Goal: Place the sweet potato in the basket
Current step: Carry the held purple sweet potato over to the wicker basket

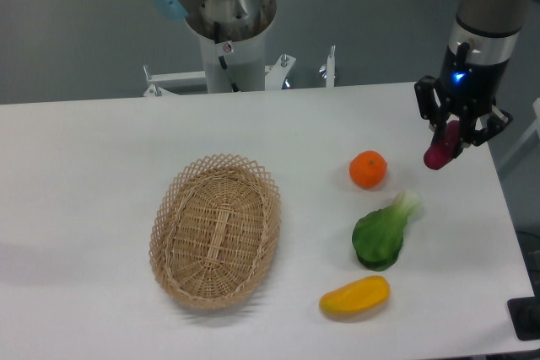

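The magenta-purple sweet potato [440, 147] hangs tilted in my gripper [454, 133], which is shut on its upper end and holds it above the table near the right edge. The oval tan wicker basket [171, 205] lies on the white table at centre left, far to the left of the gripper. Nothing lies inside the basket.
A round orange [369, 169] sits left of the gripper. A green bok choy [381, 234] lies below it, and a yellow-orange mango-shaped fruit [355, 296] near the front edge. The arm's base column [232, 35] stands at the back. The table's right edge is close to the gripper.
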`<state>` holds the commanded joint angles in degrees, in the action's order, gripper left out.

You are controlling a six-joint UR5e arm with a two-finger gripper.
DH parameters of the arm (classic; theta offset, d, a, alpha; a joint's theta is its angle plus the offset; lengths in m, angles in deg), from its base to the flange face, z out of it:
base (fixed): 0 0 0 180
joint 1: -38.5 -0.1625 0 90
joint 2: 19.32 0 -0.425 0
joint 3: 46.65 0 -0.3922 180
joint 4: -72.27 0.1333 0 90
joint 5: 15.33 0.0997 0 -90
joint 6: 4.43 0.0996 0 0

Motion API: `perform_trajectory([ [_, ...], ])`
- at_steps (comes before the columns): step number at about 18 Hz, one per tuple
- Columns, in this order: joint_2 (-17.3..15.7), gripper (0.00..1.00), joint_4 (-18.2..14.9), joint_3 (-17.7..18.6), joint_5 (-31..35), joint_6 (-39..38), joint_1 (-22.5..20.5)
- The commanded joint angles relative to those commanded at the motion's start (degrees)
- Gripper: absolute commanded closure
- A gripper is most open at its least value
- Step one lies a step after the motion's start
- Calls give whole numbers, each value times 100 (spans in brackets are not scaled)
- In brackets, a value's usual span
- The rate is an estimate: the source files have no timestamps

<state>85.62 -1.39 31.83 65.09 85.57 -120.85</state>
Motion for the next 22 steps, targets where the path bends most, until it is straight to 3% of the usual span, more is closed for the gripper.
perform_trajectory([
  [7,-237,70,-9,228,0,-210,61],
  [10,-299,70,-18,307,18,-465,316],
  [12,-325,70,9,404,0,-947,413],
  [18,-360,70,123,720,35,-2756,1291],
  [22,-360,70,578,1053,35,-3961,1870],
])
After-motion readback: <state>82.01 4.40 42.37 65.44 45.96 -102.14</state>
